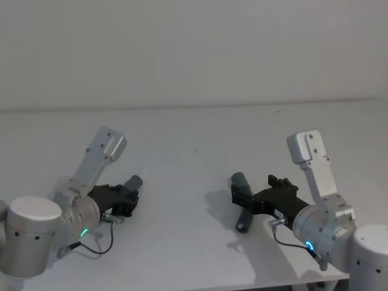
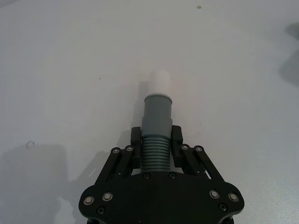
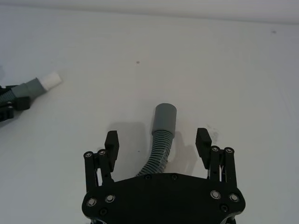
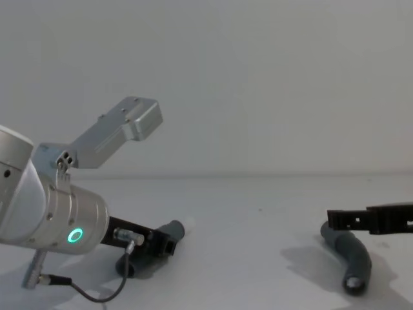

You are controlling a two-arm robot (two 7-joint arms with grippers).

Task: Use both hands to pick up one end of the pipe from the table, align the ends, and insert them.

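Observation:
My left gripper (image 2: 156, 140) is shut on the corrugated part of one pipe piece (image 2: 156, 116). Its grey cuff and white tip (image 2: 160, 79) stick out past the fingers, low over the white table (image 1: 182, 139). In the head view this gripper (image 1: 126, 197) is at the left with the cuff (image 1: 134, 180) pointing right. My right gripper (image 3: 157, 140) is open and straddles the other pipe piece (image 3: 159, 149), which lies bent on the table. Its wider socket cuff (image 3: 165, 119) reaches beyond the fingers. The chest view shows that piece (image 4: 353, 255) under the right gripper (image 4: 339, 219).
The table's far edge meets a plain pale wall (image 1: 194, 48). A wide bare stretch of table (image 1: 188, 182) separates the two grippers. A cable (image 1: 97, 245) loops from the left wrist near the table's front edge.

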